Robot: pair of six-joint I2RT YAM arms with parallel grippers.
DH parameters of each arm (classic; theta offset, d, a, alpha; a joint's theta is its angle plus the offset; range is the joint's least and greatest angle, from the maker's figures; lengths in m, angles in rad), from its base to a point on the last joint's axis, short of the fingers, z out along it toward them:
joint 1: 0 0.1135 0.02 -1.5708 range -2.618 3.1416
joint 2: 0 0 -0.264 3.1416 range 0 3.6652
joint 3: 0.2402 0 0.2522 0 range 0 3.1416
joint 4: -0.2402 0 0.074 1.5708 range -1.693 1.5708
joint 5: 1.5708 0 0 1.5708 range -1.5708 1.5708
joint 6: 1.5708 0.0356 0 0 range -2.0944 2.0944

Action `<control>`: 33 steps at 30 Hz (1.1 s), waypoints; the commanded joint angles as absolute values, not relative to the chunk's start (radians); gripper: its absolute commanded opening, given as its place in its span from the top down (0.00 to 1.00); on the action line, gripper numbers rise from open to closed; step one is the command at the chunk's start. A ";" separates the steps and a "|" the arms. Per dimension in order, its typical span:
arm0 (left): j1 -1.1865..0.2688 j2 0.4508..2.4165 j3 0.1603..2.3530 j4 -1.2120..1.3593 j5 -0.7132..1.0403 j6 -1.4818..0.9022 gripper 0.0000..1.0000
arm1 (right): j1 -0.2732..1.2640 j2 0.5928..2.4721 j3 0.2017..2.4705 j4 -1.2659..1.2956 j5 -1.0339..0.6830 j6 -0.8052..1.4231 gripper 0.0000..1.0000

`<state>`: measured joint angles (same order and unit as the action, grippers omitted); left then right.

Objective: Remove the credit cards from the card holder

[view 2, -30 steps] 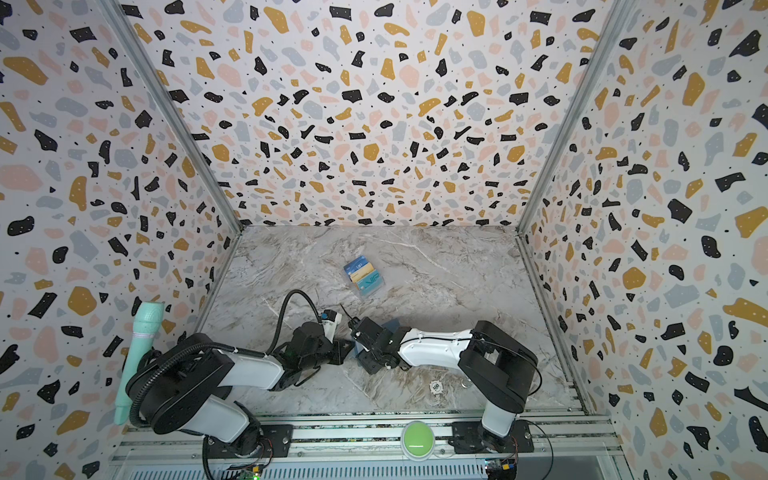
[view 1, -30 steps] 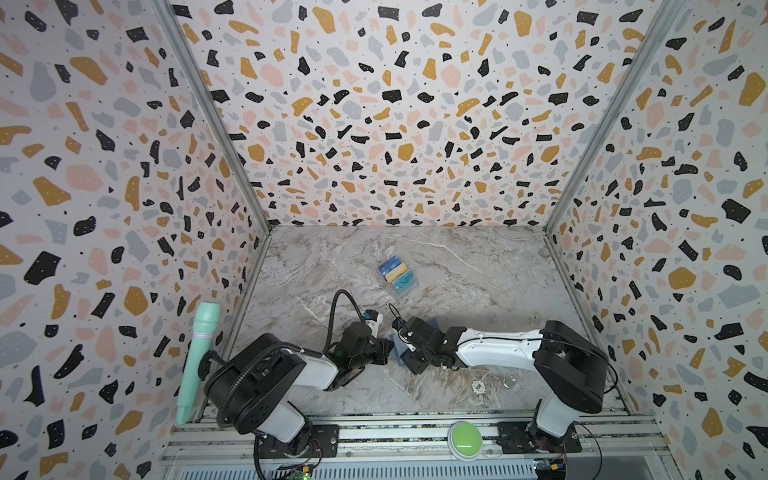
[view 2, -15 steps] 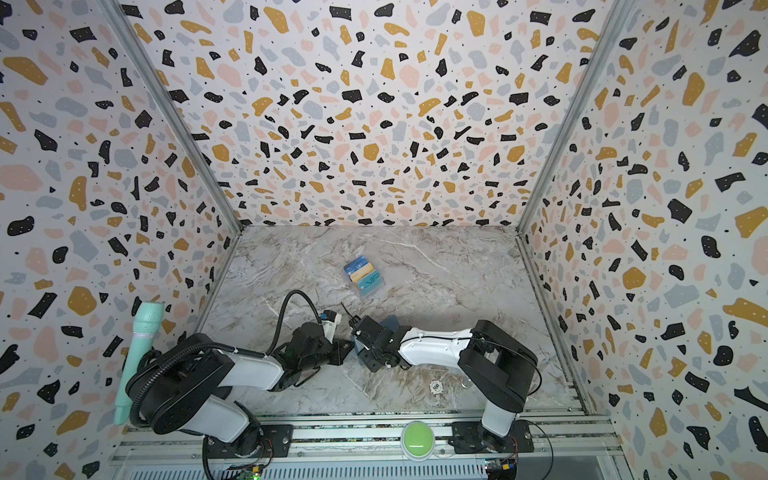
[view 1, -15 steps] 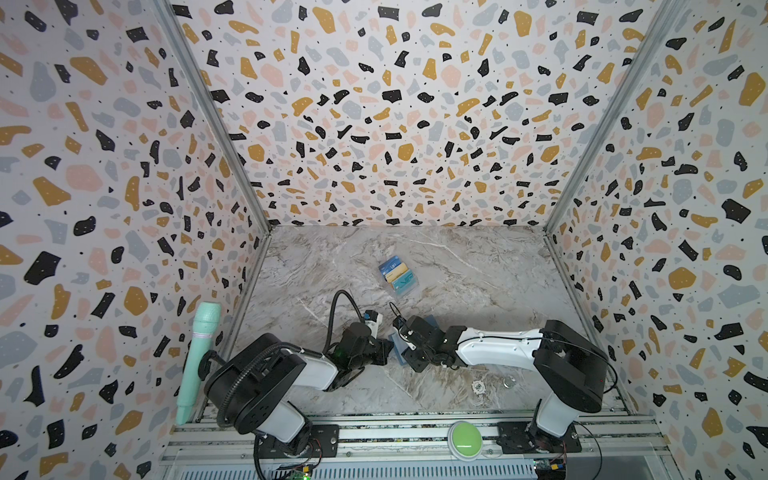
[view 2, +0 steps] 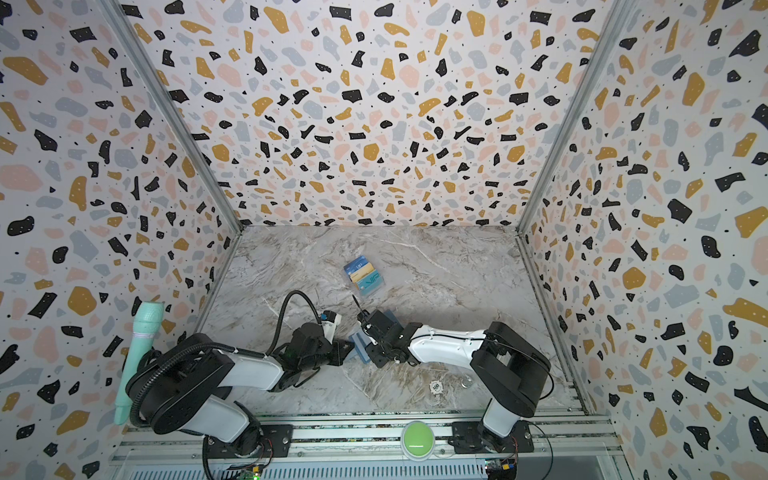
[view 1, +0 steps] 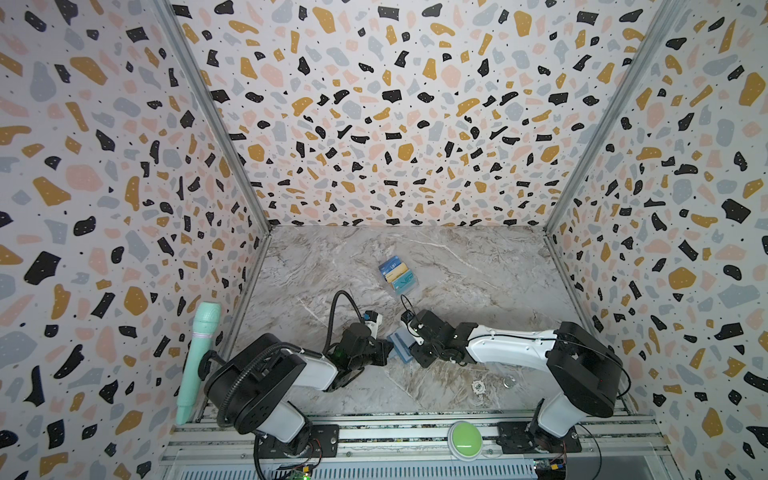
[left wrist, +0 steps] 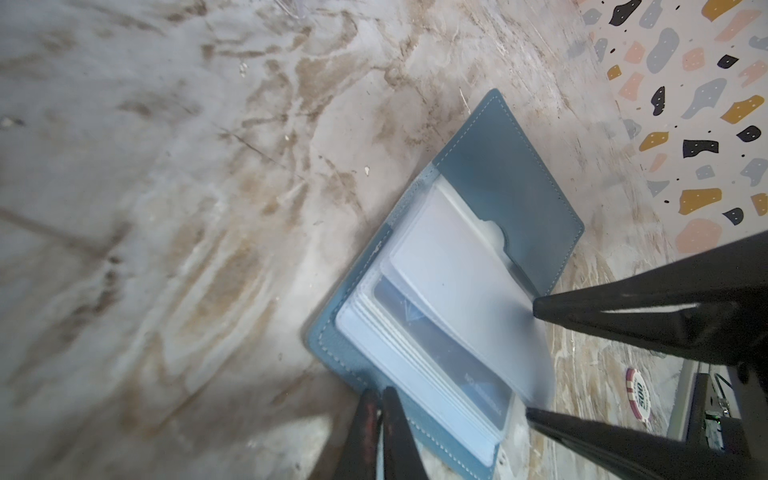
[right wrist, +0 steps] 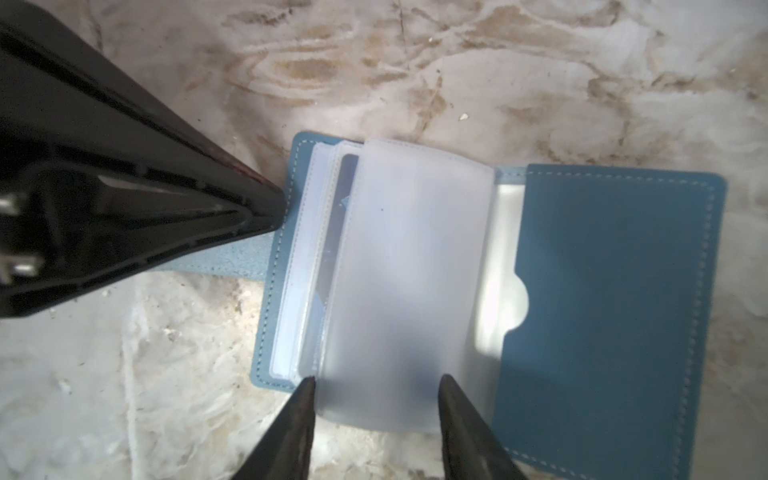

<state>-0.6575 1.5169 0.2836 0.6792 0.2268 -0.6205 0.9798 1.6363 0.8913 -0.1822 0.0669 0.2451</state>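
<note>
Hardly anything has shifted since a second ago: both our arms still reach low across the marble tabletop (view 1: pixel 457 266) and meet at the card holder (view 1: pixel 400 341), with only the fingers of our right gripper (right wrist: pixel 376 380) standing closer together than before.

A mint-green microphone (view 1: pixel 197 357) leans against the side wall, well apart from the fingers of our left gripper (view 1: pixel 388 348) and to their left. A green button (view 1: pixel 464 437) sits on the front rail, well apart from both sets of fingertips.

The slate-blue card holder lies open and flat on the marble, directly between the two sets of fingertips in both top views. Our left fingers are pressed together, tips at the cover's edge just beside the strap tab (right wrist: pixel 228 257); we cannot tell whether they pinch it. Our right fingers stand moderately apart and hold nothing, straddling the free end of a frosted sleeve page (right wrist: pixel 407 270) that arches up between them. In the left wrist view one right fingertip (left wrist: pixel 536 309) touches that page.

A dark card (left wrist: pixel 440 357) sits in a sleeve under the lifted page, between the left tips and the right. Three credit cards (view 1: pixel 398 272) lie stepped one over another, well beyond all the fingertips. A poker chip (view 1: pixel 478 386) rests closer to the front rail than the right fingers, near the arm.
</note>
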 commanded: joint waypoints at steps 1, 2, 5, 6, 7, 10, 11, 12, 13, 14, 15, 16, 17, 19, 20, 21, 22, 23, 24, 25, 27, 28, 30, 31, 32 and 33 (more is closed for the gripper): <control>-0.660 1.527 0.270 0.682 0.227 -0.609 0.91 | 0.968 1.601 0.887 -0.187 0.084 0.254 0.53; -0.659 1.527 0.270 0.682 0.227 -0.609 0.91 | 0.966 1.600 0.889 -0.188 0.090 0.255 0.54; -0.660 1.526 0.270 0.681 0.227 -0.609 0.91 | 0.959 1.598 0.894 -0.193 0.123 0.261 0.55; -0.659 1.527 0.270 0.681 0.227 -0.608 0.91 | 0.956 1.600 0.897 -0.198 0.141 0.265 0.55; -0.660 1.526 0.270 0.681 0.227 -0.609 0.91 | 0.953 1.602 0.899 -0.203 0.160 0.269 0.56; -0.659 1.525 0.272 0.680 0.227 -0.609 0.91 | 0.947 1.612 0.913 -0.229 0.227 0.279 0.59; -0.659 1.523 0.272 0.680 0.226 -0.609 0.91 | 0.948 1.613 0.916 -0.237 0.248 0.282 0.59; -0.659 1.524 0.272 0.679 0.227 -0.608 0.91 | 0.946 1.616 0.920 -0.245 0.270 0.284 0.60; -0.659 1.524 0.272 0.679 0.227 -0.609 0.91 | 0.946 1.616 0.922 -0.252 0.287 0.286 0.60; -0.659 1.524 0.272 0.679 0.227 -0.609 0.91 | 0.944 1.618 0.926 -0.258 0.306 0.288 0.60; -0.659 1.522 0.272 0.678 0.227 -0.607 0.91 | 0.939 1.617 0.927 -0.263 0.319 0.292 0.61; -0.659 1.522 0.272 0.677 0.227 -0.608 0.91 | 0.935 1.618 0.928 -0.266 0.329 0.294 0.61; -0.660 1.522 0.273 0.676 0.228 -0.607 0.91 | 0.930 1.619 0.928 -0.272 0.339 0.298 0.61; -0.659 1.519 0.273 0.674 0.229 -0.606 0.91 | 0.915 1.621 0.929 -0.280 0.354 0.303 0.61; -0.658 1.517 0.273 0.673 0.229 -0.606 0.91 | 0.905 1.624 0.930 -0.287 0.366 0.306 0.61; -0.659 1.516 0.273 0.672 0.229 -0.606 0.91 | 0.895 1.627 0.932 -0.297 0.374 0.309 0.61; -0.659 1.514 0.273 0.670 0.228 -0.606 0.91 | 0.884 1.630 0.935 -0.305 0.377 0.313 0.61; -0.659 1.514 0.273 0.670 0.228 -0.606 0.91 | 0.869 1.632 0.936 -0.313 0.377 0.317 0.61; -0.659 1.515 0.273 0.670 0.230 -0.607 0.91 | 0.856 1.631 0.936 -0.318 0.376 0.318 0.61; -0.659 1.515 0.274 0.670 0.229 -0.606 0.91 | 0.847 1.629 0.936 -0.320 0.373 0.318 0.61; -0.659 1.514 0.273 0.670 0.231 -0.606 0.91 | 0.828 1.619 0.936 -0.325 0.363 0.318 0.61; -0.660 1.514 0.273 0.670 0.233 -0.607 0.91 | 0.822 1.610 0.936 -0.326 0.352 0.313 0.61; -0.660 1.513 0.274 0.670 0.233 -0.609 0.91 | 0.805 1.577 0.932 -0.312 0.276 0.287 0.59; -0.660 1.514 0.275 0.669 0.235 -0.609 0.91 | 0.792 1.551 0.922 -0.291 0.205 0.268 0.58; -0.659 1.511 0.275 0.669 0.237 -0.611 0.91 | 0.776 1.515 0.907 -0.256 0.122 0.255 0.55; -0.660 1.509 0.276 0.669 0.239 -0.611 0.91 | 0.753 1.484 0.890 -0.223 0.031 0.251 0.52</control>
